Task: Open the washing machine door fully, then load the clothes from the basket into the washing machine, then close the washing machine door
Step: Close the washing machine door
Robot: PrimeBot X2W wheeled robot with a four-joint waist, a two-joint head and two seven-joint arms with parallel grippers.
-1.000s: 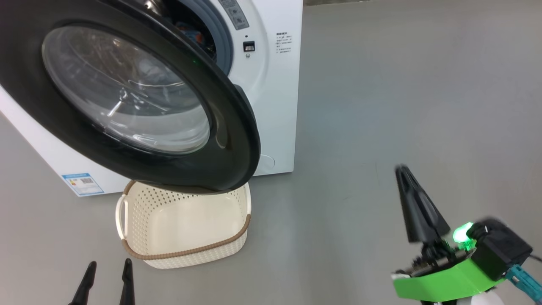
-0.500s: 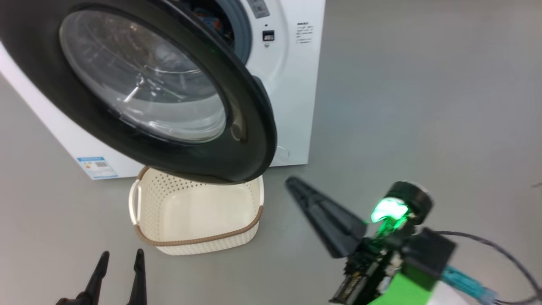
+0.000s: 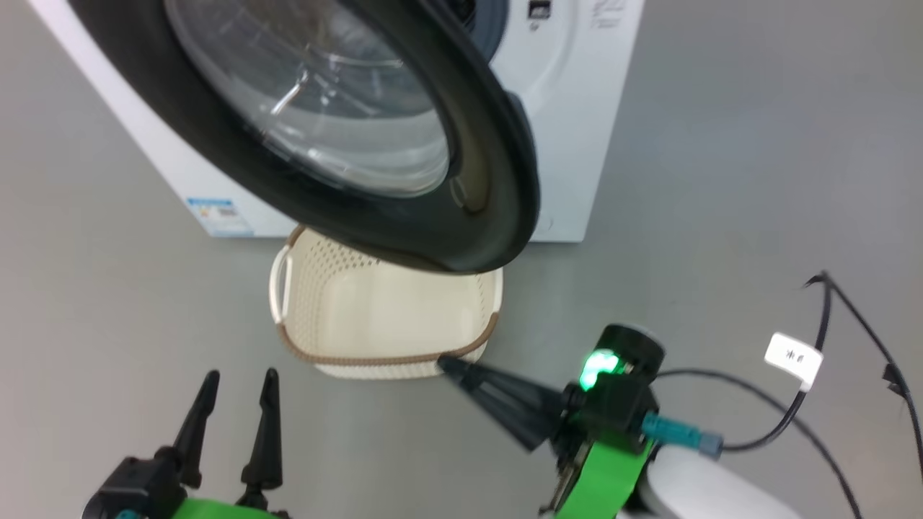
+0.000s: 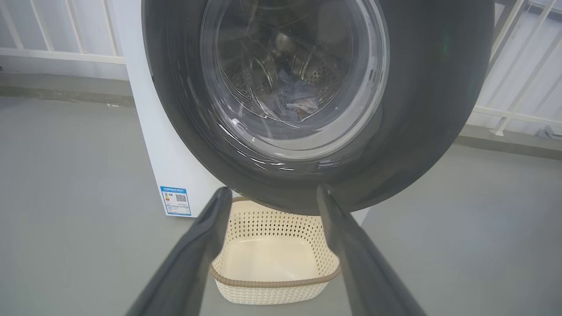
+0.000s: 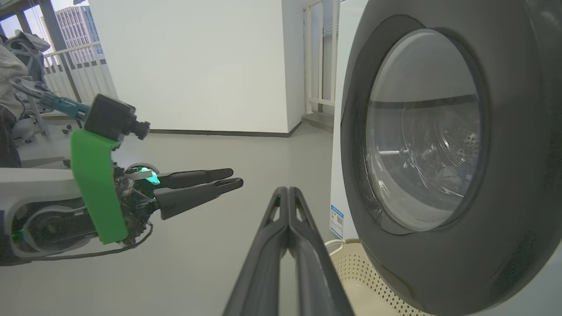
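washing machine door [image 3: 339, 108], where was it? — a
swung out from the washing machine [image 3: 577, 130], not latched. a gap showed at the grey gasket [image 3: 494, 21] in head view. its black rim hung over the back of the basket [image 3: 375, 358]. — b
loading done? — a
looked done. the basket was bare inside, and the clothes [image 4: 296, 98] lay in the steel drum [image 4: 316, 74], seen through the door glass in left wrist view: pale blue stuff with a bit of orange. i'd judge opening and loading finished, only the closing left. — b
claws? — a
left gripper [image 3: 240, 376] was released, fingers spread, nothing between them, low at the left and pointing at the basket and door. right gripper [image 3: 445, 362] was clenched on nothing, fingers pressed flat together, tip at the basket's near right corner in head view, but well above the rim, up at the door's height. — b
which one for the push? — a
probably the right, it sat on the door's free-edge side. only a guess. — b
anything in the way? — a
the basket sat right under the door's lower edge, just in front of the machine. the door seemed to pass above it, but worth a flag. a black cable [image 3: 746, 391] with a white tag [image 3: 793, 357] hung by the right arm, well apart from the door. blue label sticker [image 3: 220, 216] low on the machine front, white railing [image 4: 66, 52] behind. — b
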